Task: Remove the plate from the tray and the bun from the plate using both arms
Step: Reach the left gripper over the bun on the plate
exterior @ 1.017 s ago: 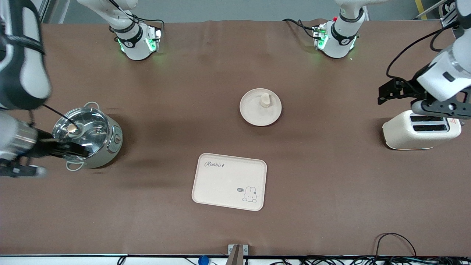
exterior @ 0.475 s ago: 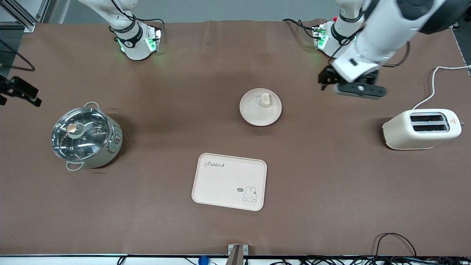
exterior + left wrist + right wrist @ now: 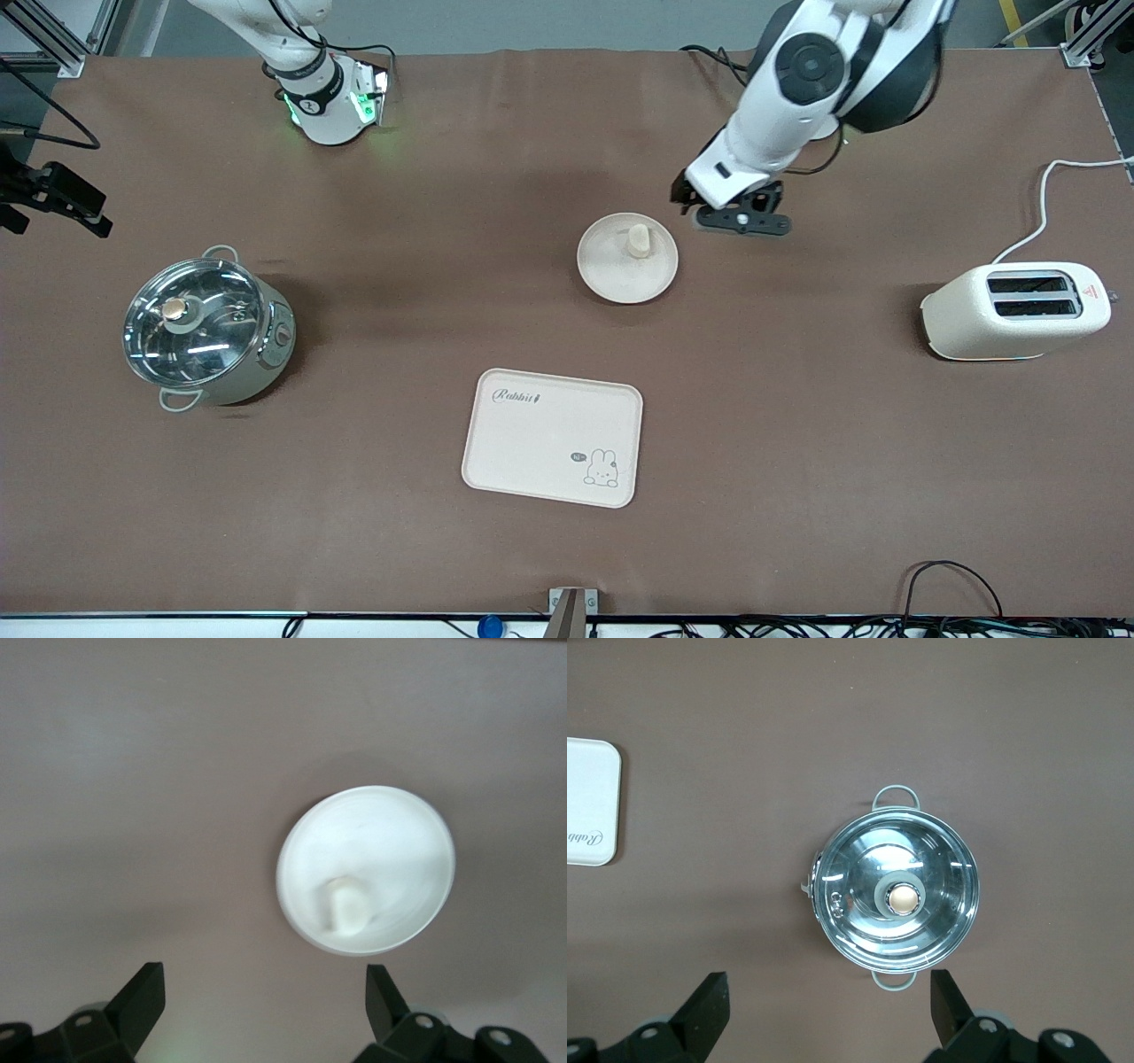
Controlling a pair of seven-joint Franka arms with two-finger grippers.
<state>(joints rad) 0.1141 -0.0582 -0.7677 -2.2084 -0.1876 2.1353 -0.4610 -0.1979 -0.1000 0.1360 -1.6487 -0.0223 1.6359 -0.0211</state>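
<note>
The plate (image 3: 627,258) sits on the bare table, well apart from the tray (image 3: 552,438), which lies nearer the front camera, so the plate is already off the tray; the bun (image 3: 638,240) stands on the plate, on the part of it farther from the camera. The left gripper (image 3: 740,215) is still high above the plate's level, toward the left arm's end of the table, with its jaws spread wide and nothing between them. In its wrist view the plate and bun lie ahead of the fingers (image 3: 142,1001), off to one side rather than centred between them. The bun looks upright, though the wrist view is too soft to be sure. The right gripper (image 3: 53,199) waits open and empty at the right arm's end of the table above a lidded pot (image 3: 205,326). The left arm is clearly nearer the bun.
</note>
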